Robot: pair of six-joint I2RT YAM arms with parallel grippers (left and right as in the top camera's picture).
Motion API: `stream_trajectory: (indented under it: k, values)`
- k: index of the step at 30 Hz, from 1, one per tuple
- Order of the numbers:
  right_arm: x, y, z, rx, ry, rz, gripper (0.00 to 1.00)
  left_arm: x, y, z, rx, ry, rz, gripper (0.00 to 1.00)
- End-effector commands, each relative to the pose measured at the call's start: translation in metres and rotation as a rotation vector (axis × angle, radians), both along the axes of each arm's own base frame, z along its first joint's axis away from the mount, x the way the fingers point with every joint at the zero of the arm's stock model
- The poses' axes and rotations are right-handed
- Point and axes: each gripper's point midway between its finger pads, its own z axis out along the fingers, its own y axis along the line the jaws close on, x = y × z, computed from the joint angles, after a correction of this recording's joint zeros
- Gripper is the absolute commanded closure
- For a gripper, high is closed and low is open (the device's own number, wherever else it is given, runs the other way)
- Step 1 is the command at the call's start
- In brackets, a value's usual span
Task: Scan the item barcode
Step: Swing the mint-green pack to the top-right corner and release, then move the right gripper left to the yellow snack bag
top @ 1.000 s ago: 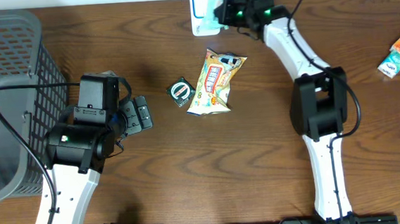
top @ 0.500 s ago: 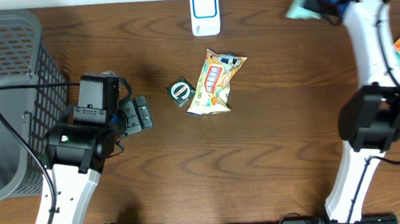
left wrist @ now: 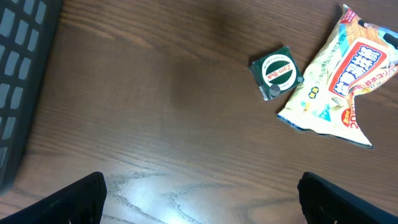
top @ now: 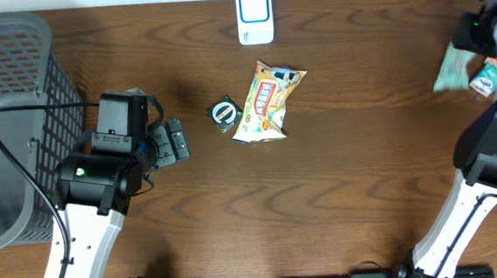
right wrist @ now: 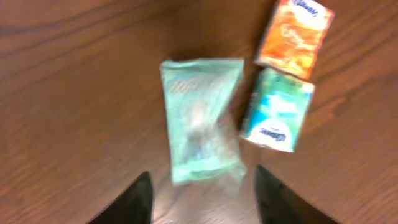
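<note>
The white barcode scanner [top: 255, 15] stands at the table's back edge. A pale green soft packet [right wrist: 202, 118] falls blurred towards the wood just ahead of my right gripper [right wrist: 202, 182], whose fingers stand apart and clear of it; the overhead view shows the packet [top: 450, 68] at the far right. A yellow snack bag [top: 268, 101] and a small dark green packet with a round label [top: 225, 113] lie mid-table. My left gripper [top: 174, 141] rests open to their left, nothing between its fingers [left wrist: 71, 202].
An orange tissue pack [right wrist: 294, 31] and a teal one [right wrist: 278, 109] lie right beside the green packet. A grey mesh basket [top: 8, 86] fills the left side, close behind the left arm.
My right arm swung from the scanner to the table's far right with the green packet. Its jaws have opened and the packet now falls free beside the tissue packs. Left arm unmoved.
</note>
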Motion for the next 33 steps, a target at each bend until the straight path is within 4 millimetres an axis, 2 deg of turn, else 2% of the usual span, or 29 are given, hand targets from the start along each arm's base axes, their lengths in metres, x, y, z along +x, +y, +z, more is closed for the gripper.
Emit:
stream_trajectory:
  k: [1,4,7,13,15,16,18,23,29,33]
  values:
    - [-0.006,0.000,-0.015,0.038,0.027,0.008,0.43,0.002,0.000,0.003,-0.007,-0.007,0.009,0.02]
    - [-0.010,0.003,-0.023,0.048,0.051,0.011,0.37,0.002,0.000,0.003,-0.007,-0.007,0.009,0.02]
    - [-0.011,0.020,-0.035,0.104,0.065,0.039,0.37,0.002,0.000,0.003,-0.007,-0.007,0.009,0.02]
    - [-0.004,0.093,-0.051,0.414,0.025,0.168,0.38,0.002,0.000,0.003,-0.007,-0.007,0.009,0.02]
    - [-0.003,0.124,-0.053,0.542,0.012,0.217,0.39,0.002,0.000,0.003,-0.007,-0.007,0.009,0.02]
    - [-0.005,0.151,-0.055,0.641,0.008,0.257,0.39,0.002,0.000,0.003,-0.007,-0.007,0.009,0.02]
    - [-0.009,0.177,-0.059,0.715,0.025,0.292,0.39,0.002,0.000,0.003,-0.007,-0.007,0.009,0.02]
    - [-0.029,0.231,-0.086,0.753,0.133,0.363,0.38,0.002,0.000,0.003,-0.007,-0.007,0.009,0.02]
    - [-0.048,0.292,-0.115,0.746,0.209,0.478,0.30,0.002,0.000,0.003,-0.007,-0.007,0.009,0.02]
    - [-0.054,0.317,-0.118,0.737,0.230,0.533,0.29,0.002,0.000,0.003,-0.007,-0.007,0.009,0.02]
